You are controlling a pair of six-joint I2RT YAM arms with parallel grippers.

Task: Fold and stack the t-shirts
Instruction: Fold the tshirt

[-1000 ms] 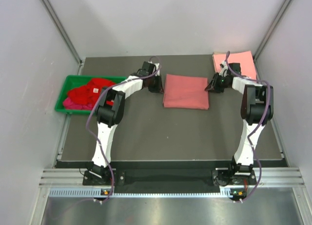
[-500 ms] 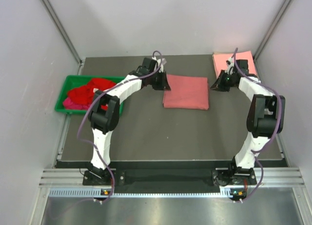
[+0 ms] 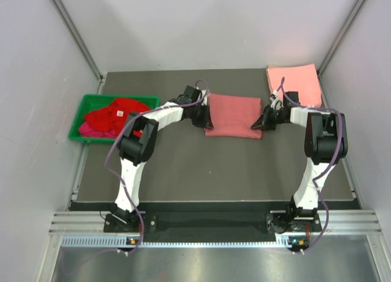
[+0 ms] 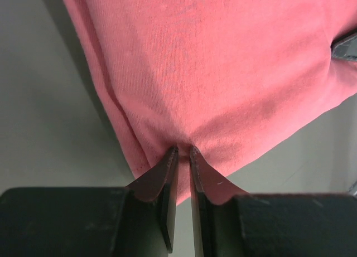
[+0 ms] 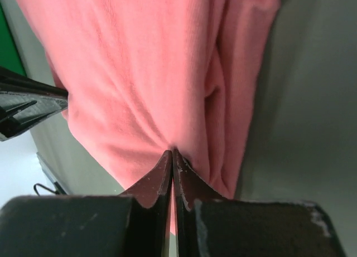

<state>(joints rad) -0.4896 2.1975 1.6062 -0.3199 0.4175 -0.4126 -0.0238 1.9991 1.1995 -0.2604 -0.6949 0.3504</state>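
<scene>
Seeing both arms reaching from the near edge of the table [image 3: 183, 172] to its middle. Got the folded dusty rose t-shirt [image 3: 232, 114] lying flat there, between the two grippers. Reading left gripper [image 3: 206, 118] as pressing and sliding on top of it near its left hem: narrow slit between the fingers, cloth puckered at the tips. Same for right gripper [image 3: 261, 123] near the right hem: fingers pressed together, creases fanning from the tips. Off left, spotting green bin [image 3: 76, 128] holding crumpled red t-shirts [image 3: 116, 114] plus some magenta. At far right corner, noting folded salmon t-shirt [image 3: 298, 80], flat, apart from the rose one.
</scene>
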